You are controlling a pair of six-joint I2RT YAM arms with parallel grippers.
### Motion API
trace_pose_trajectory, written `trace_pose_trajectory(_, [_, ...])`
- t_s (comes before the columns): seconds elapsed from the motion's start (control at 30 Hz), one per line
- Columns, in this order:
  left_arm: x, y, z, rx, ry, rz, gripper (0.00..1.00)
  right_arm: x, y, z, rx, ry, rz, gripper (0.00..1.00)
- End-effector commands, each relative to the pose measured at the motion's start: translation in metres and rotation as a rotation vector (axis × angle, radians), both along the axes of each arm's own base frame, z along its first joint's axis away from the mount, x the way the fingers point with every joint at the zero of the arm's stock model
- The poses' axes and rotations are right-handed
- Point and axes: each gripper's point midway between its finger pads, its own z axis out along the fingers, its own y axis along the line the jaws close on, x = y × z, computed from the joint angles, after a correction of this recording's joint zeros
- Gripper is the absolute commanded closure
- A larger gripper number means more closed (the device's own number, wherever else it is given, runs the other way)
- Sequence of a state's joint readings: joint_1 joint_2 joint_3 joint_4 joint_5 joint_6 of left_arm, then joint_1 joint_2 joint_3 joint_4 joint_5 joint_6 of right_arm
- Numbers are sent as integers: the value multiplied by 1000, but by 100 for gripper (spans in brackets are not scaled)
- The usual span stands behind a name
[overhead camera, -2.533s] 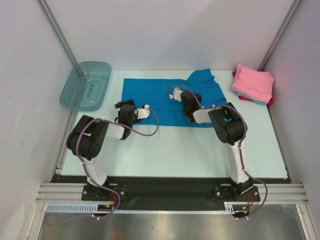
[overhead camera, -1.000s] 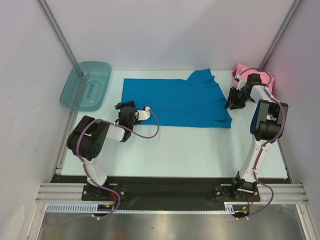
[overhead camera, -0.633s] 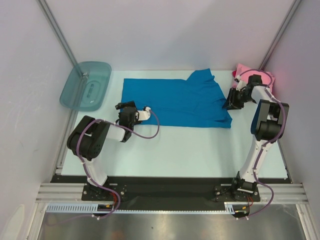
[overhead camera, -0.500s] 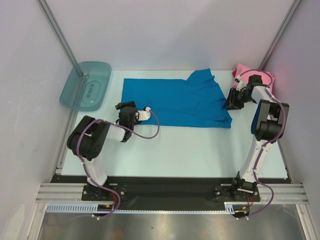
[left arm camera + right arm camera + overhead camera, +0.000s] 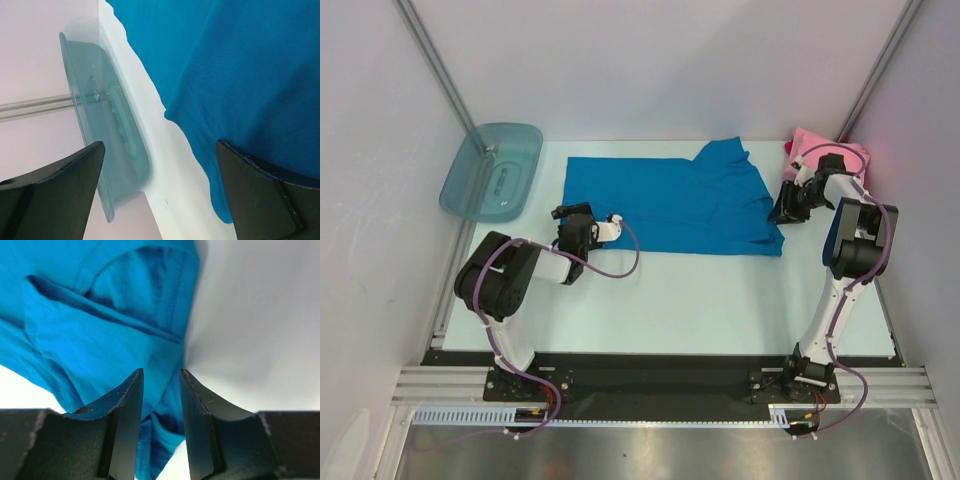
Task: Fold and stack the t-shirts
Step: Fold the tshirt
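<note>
A bright blue t-shirt (image 5: 670, 205) lies spread flat across the middle of the table, one sleeve pointing to the back. A folded pink t-shirt (image 5: 840, 152) tops a small stack at the back right, partly behind my right arm. My right gripper (image 5: 781, 212) sits low at the blue shirt's right edge. In the right wrist view its jaws (image 5: 161, 372) stand narrowly apart, with the shirt's hem (image 5: 165, 420) showing in the gap. My left gripper (image 5: 570, 217) rests wide open at the shirt's left near corner, its jaws (image 5: 160, 145) holding nothing and the blue cloth (image 5: 240, 65) beside one finger.
A translucent teal plastic tub (image 5: 492, 170) stands tilted against the left wall at the back, also seen in the left wrist view (image 5: 100, 125). Metal frame posts rise at both back corners. Bare table (image 5: 700, 300) runs between the shirt and the arm bases.
My right arm has swung from the middle of the blue shirt out to its right edge by the pink stack; its jaws have opened partway. The left arm and shirt have stayed put.
</note>
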State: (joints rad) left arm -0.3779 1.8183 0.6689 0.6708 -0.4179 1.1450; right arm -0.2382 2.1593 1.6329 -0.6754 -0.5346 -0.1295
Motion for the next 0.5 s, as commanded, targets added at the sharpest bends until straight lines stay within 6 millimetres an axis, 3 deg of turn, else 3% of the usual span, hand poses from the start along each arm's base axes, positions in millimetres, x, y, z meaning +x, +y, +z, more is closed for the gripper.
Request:
trace_pose_trajectory(0.0, [-10,-4,-15,12,59,-22,0,1,-9,-8,-11,7,-12,60])
trace_pose_trajectory(0.47, [-11,-6,-14,16,56,-23,0,4,-6,-9,16,-3,0,62])
